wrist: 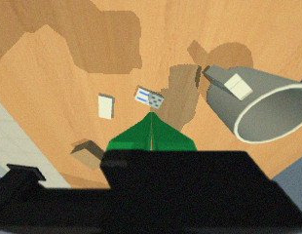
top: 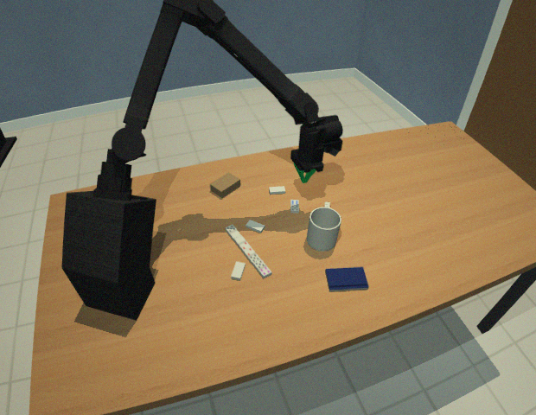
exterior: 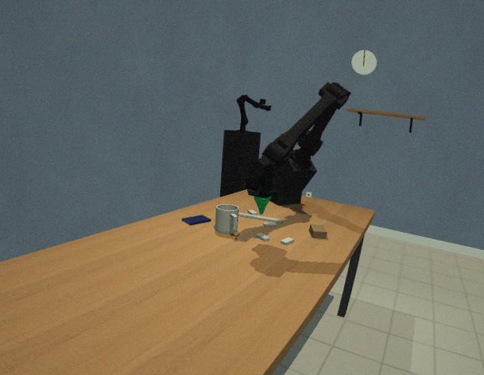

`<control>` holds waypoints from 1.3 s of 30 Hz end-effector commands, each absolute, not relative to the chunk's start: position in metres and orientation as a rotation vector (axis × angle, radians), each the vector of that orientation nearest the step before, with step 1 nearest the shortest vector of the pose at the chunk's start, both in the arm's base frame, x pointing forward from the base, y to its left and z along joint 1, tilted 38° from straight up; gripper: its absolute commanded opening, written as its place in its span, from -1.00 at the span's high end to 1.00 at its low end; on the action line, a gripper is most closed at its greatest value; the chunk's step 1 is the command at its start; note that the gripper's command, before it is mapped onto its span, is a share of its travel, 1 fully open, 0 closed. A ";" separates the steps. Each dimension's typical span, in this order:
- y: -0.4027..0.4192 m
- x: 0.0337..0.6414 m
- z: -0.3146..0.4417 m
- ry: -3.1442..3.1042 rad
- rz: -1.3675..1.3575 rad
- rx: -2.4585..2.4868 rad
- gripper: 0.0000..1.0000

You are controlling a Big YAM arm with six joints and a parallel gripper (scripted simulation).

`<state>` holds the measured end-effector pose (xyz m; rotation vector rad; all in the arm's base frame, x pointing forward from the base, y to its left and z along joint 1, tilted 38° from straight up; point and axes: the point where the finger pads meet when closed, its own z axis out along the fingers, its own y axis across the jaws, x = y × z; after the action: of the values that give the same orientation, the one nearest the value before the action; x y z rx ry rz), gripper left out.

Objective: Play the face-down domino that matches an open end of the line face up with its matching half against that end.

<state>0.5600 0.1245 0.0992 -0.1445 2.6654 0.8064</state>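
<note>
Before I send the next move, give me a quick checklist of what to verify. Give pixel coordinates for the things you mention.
- Pincer [top: 304, 181] [exterior: 261, 213] [wrist: 151, 116] free of any domino: ok, shut on nothing.
- Pincer raised off the table [top: 416, 201] [exterior: 153, 282] [wrist: 166, 29]: ok.
- Patterned domino with blue bars [top: 295, 206] [exterior: 262, 237] [wrist: 149, 97] lying face up: ok.
- That domino placed against the line [top: 248, 251] [exterior: 260, 218]: not ok, it lies apart.
- Line laid flat: ok.
- Blue-barred domino's match to an open end: cannot tell, the end pips are too small.
</note>
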 end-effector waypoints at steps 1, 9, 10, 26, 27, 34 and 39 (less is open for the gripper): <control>0.123 0.564 0.107 2.650 0.803 -0.145 1.00; 0.123 0.562 0.104 2.656 0.803 -0.143 1.00; 0.123 0.562 0.104 2.656 0.803 -0.143 1.00; 0.123 0.559 0.101 2.644 0.787 -0.207 0.11; 0.124 0.558 0.101 2.625 0.770 -0.272 0.11; 0.129 0.554 0.100 2.453 0.639 -0.706 0.11; 0.130 0.553 0.100 2.423 0.619 -0.764 0.11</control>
<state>0.5424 0.1314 0.0748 -0.6487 2.5305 0.6723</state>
